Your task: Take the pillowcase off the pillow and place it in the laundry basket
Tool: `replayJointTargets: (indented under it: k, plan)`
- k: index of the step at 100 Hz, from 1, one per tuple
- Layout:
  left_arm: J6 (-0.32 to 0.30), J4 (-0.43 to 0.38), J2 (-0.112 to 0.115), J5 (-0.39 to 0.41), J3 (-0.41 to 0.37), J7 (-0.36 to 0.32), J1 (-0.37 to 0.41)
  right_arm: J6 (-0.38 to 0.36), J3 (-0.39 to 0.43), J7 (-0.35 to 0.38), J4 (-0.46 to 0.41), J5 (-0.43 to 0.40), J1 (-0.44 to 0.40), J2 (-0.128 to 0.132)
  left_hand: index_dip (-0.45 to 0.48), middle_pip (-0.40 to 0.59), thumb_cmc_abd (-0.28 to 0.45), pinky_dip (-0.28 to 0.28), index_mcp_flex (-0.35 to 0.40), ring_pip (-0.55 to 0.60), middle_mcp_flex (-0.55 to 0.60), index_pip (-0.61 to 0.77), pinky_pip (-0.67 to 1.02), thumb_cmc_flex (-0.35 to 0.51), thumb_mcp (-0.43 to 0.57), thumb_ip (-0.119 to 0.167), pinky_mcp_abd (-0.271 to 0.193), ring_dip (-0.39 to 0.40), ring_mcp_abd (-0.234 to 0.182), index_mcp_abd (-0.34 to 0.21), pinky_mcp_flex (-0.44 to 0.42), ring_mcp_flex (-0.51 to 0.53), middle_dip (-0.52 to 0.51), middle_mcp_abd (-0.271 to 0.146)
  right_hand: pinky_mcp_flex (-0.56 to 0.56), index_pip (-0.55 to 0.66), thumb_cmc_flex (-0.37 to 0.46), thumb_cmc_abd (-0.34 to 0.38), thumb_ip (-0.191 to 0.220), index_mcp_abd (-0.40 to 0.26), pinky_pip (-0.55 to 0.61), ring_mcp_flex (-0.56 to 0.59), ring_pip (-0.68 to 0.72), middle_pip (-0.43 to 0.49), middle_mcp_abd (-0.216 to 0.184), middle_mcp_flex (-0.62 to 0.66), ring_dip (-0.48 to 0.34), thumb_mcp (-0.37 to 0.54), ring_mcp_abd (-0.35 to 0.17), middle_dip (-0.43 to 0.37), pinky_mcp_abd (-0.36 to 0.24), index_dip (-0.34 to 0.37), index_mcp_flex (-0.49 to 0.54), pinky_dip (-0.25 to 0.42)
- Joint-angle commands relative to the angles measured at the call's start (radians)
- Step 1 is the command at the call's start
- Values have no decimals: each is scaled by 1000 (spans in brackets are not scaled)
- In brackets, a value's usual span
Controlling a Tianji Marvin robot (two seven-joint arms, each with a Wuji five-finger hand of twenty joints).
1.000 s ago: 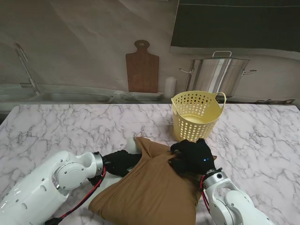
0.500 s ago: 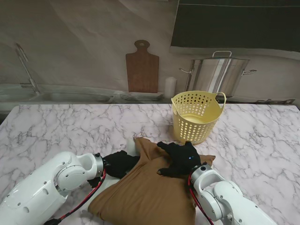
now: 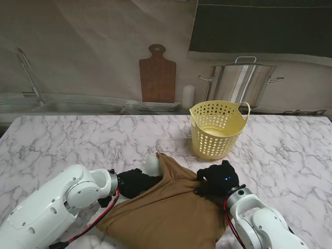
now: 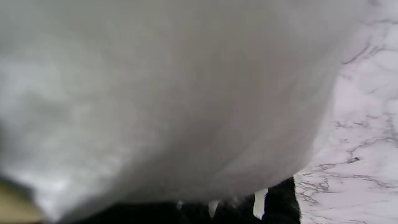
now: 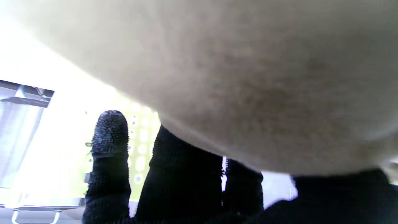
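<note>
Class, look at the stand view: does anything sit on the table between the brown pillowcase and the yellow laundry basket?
Nothing visible does. Only bare marble table lies between the pillowcase and the laundry basket, which stands open-topped, farther from me and slightly right.

Stand view high; right wrist view pressed against pillowcase (image 3: 171,207), left against white pillow.

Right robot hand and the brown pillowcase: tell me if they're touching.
Touching. In the stand view the right robot hand rests on the pillowcase, bunching the cloth beneath its fingers; the right wrist view shows fabric pressed against the fingers.
</note>
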Motion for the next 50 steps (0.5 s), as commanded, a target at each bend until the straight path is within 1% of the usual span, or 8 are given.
replayJointTargets:
  k: [1, 10, 16, 33, 50]
  plan:
    - [17, 64, 32, 28, 19, -71, 28, 9, 42, 17, 27, -29, -42, 33, 20, 64, -132, 6, 49, 97, 32, 93, 173, 32, -3, 3, 25, 21, 27, 22, 6, 76, 16, 86, 0, 115, 224, -12, 81, -10, 21, 160, 343, 131, 61, 86, 105, 311, -5, 52, 18, 92, 91, -10]
    - [22, 62, 33, 36, 20, -81, 26, 5, 80, 31, 16, -46, -76, 34, 19, 64, -131, 6, 49, 97, 30, 94, 171, 31, -3, 3, 25, 20, 27, 23, 6, 74, 15, 87, 1, 116, 231, -13, 75, -9, 19, 155, 364, 138, 73, 85, 113, 315, -4, 66, 23, 107, 95, -11]
    - [25, 61, 34, 40, 20, -85, 25, 7, 95, 27, 16, -62, -92, 34, 18, 64, -131, 7, 48, 97, 29, 94, 171, 31, -3, 4, 24, 20, 28, 26, 6, 75, 15, 88, 1, 118, 234, -16, 74, -12, 19, 156, 370, 140, 77, 87, 116, 317, -2, 71, 25, 113, 99, -12]
    - [33, 53, 36, 46, 15, -105, 28, 8, 140, 78, -3, -103, -131, 36, 17, 62, -130, 8, 47, 96, 25, 94, 169, 32, -2, 4, 22, 20, 25, 29, 5, 72, 14, 88, -2, 115, 237, -18, 69, -17, 12, 152, 375, 139, 80, 87, 119, 319, 0, 80, 28, 121, 103, -15]
    - [43, 47, 36, 56, 4, -120, 34, 32, 172, 119, -13, -129, -159, 35, 14, 61, -126, 9, 45, 95, 21, 93, 165, 33, -1, 4, 23, 19, 26, 34, 4, 70, 13, 89, -4, 109, 242, -13, 65, -16, 7, 148, 375, 135, 81, 86, 120, 315, 2, 85, 28, 123, 101, -18]
